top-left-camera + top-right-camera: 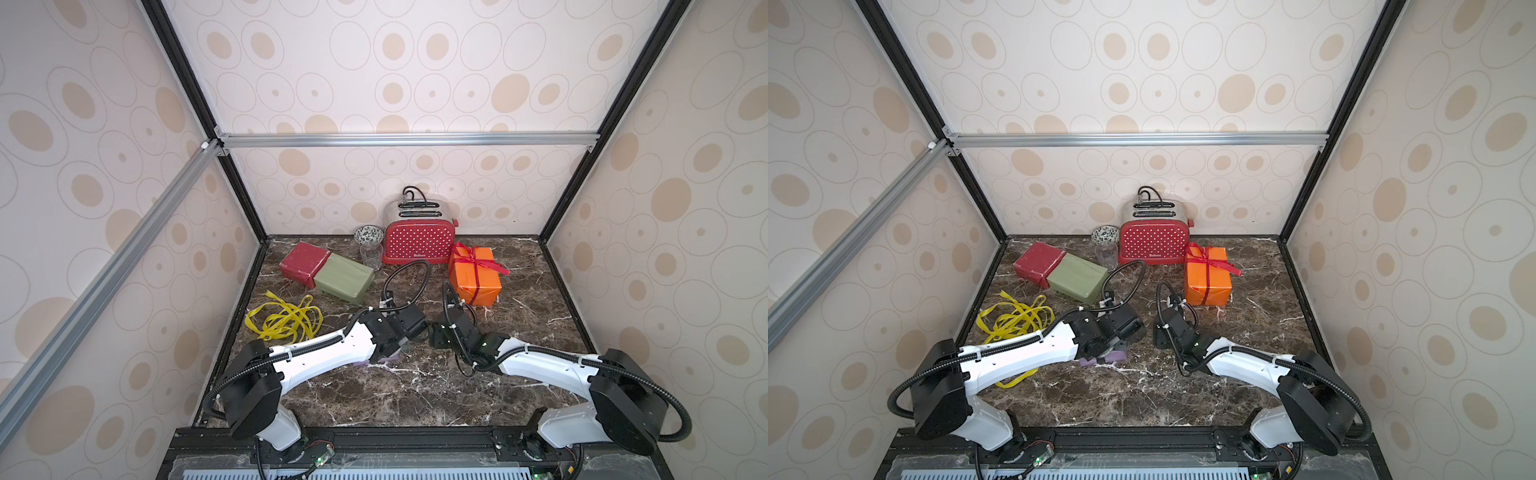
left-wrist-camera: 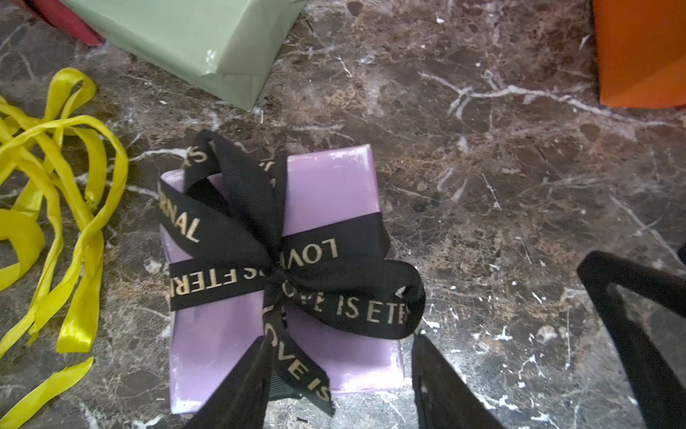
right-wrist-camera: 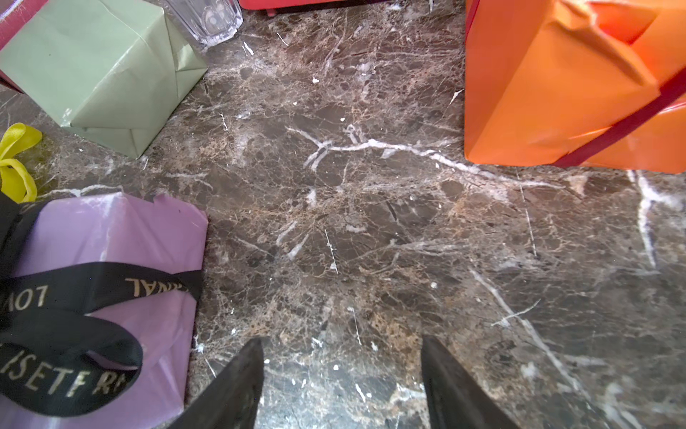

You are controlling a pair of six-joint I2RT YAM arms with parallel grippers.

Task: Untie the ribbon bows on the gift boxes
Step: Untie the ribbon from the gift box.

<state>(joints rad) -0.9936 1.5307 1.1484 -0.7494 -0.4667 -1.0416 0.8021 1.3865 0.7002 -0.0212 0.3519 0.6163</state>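
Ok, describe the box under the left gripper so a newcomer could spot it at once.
On the dark marble tabletop, look mid-table, just right of the loose yellow ribbons and nearer the robot than the olive green box. There, under the left gripper, sits the lilac box. It alone is purple, tied with a wide black ribbon bearing pale lettering.

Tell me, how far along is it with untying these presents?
Done: dark red box and green box are bare, yellow ribbons loose. In hand: open left gripper over the black bow on the purple box. Still to do: red bow on the orange box.
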